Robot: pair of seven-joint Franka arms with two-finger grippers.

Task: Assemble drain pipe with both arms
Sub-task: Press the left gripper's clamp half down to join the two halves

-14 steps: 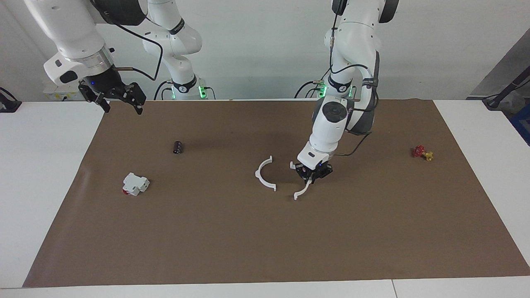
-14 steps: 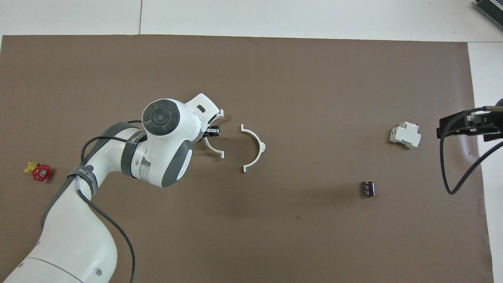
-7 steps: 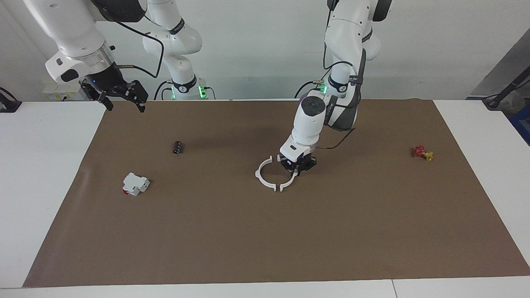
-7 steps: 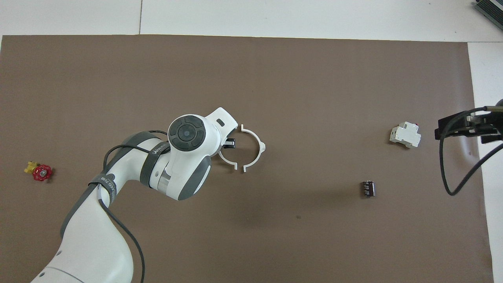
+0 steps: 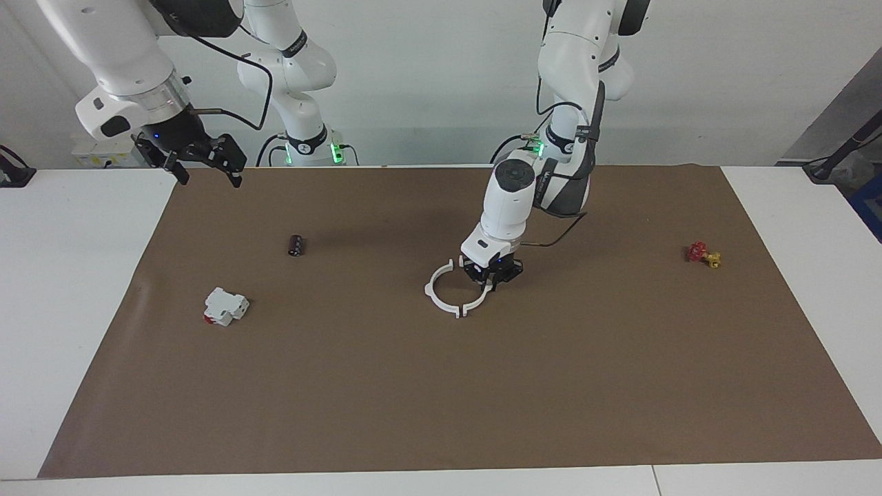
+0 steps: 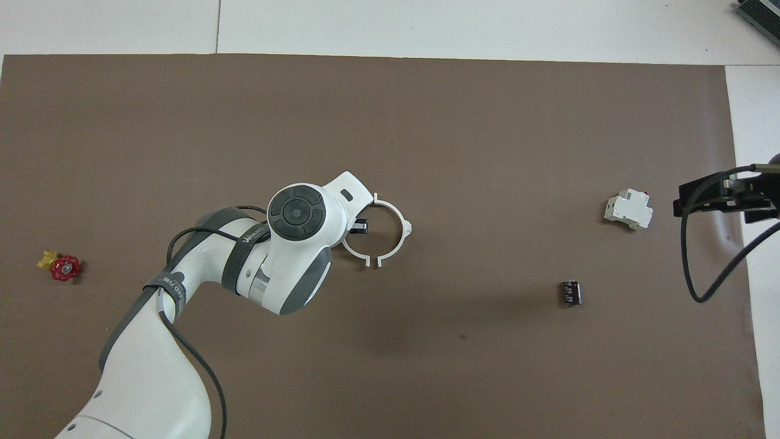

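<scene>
The drain pipe's two white half-ring arcs lie in the middle of the brown mat (image 5: 620,386). One arc (image 5: 434,293) lies loose; it also shows in the overhead view (image 6: 399,228). My left gripper (image 5: 490,272) is down at the mat, shut on the other arc (image 5: 480,302), also seen from overhead (image 6: 352,251). The two arcs face each other as a ring. Their end tabs farther from the robots stand side by side with a thin gap. The nearer tab of the held arc shows clear of the gripper (image 6: 359,227). My right gripper (image 5: 203,162) waits open, raised over the mat's edge.
A white box with a red end (image 5: 224,306) and a small dark cylinder (image 5: 296,245) lie toward the right arm's end. A red-and-yellow valve (image 5: 703,254) lies toward the left arm's end. The right gripper (image 6: 719,198) shows at the overhead view's edge.
My left gripper has slid its arc toward the right arm's end until its tabs reached the loose arc's tabs. The right gripper has barely moved.
</scene>
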